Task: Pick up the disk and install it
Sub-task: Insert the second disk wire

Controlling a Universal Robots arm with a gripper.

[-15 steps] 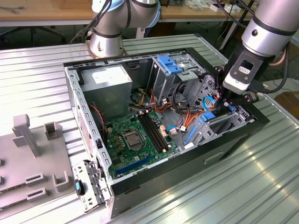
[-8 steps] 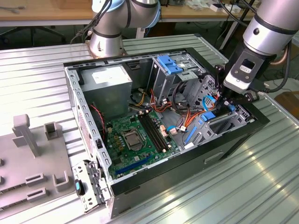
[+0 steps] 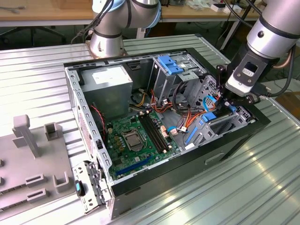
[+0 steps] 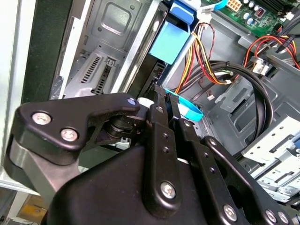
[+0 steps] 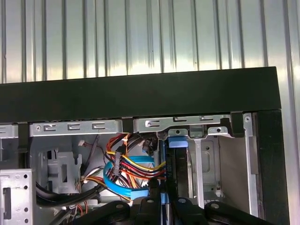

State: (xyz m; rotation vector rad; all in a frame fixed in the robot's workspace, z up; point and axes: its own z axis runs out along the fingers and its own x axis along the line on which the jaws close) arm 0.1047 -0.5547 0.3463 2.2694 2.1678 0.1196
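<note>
Black matte gripper reaches into the open black steel computer case at the exterior view's right, fingers closed together on the thin edge of the dark flat disk with bright blue plastic rails, which stands upright in the silvery sheet-metal bay beside bundled coloured wires.

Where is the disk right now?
The disk stands on edge between the gripper's fingers in the first wrist view, inside the computer case at the exterior view's right, beside the coloured wires.
</note>
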